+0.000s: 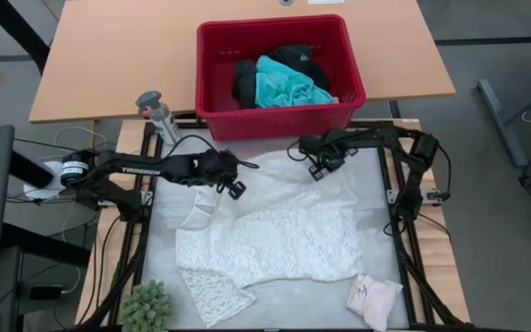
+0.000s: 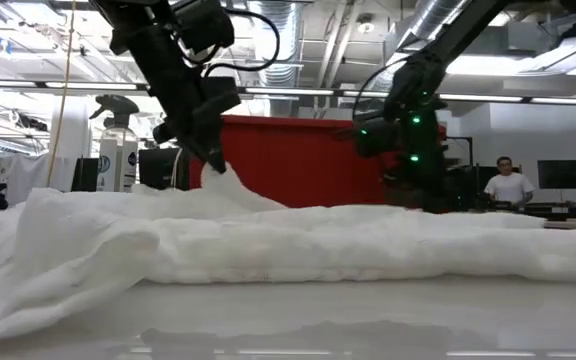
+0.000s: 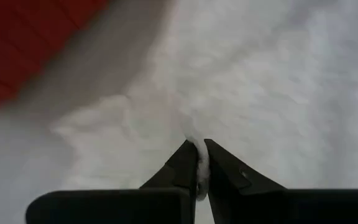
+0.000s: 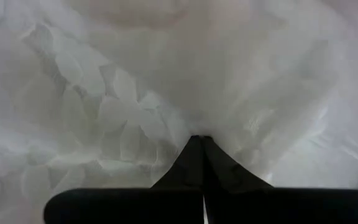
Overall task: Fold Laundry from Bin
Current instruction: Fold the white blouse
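White lacy top (image 2: 268, 250) lies spread, rumpled; left claw (image 3: 197, 163) prob. pinching fold.

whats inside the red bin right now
The red bin holds a turquoise shirt lying on black clothing. Anything beneath that pile is covered and cannot be seen.

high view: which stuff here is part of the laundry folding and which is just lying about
Job:
white lacy top, spread on the table, pinched by left gripper
right gripper, over the top's far edge
bin
turquoise shirt
black clothing
pale pink piece

Lying about:
spray bottle
green plant
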{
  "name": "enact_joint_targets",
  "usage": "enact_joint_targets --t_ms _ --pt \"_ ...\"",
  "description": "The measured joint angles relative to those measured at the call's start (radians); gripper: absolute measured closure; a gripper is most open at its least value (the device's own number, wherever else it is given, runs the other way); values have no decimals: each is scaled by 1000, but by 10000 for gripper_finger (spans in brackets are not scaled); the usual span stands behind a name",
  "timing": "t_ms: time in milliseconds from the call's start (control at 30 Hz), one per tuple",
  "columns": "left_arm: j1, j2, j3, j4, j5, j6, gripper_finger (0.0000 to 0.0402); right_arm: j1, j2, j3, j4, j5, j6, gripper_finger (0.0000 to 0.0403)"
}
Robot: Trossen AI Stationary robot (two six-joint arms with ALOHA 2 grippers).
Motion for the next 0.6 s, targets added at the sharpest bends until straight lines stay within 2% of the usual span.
enact_joint_targets --t_ms 100,200,333,467,533,600 --pt "24 3 -2 -30 -26 93 380 -1 -45 -17 11 -9 12 387" --pt "59 3 -1 -18 29 137 356 -11 -100 -15 47 -15 -3 387" --pt "104 3 -1 -17 22 200 307 -14 -147 -16 52 -17 -19 387" --pt "161 3 -1 -16 -10 245 250 -6 -212 -14 55 -28 -119 380" --pt "199 3 -1 -56 -23 202 227 -2 -245 -15 52 -113 -139 373" --pt "235 3 -1 -114 26 111 216 17 -285 -15 52 -209 -139 374"
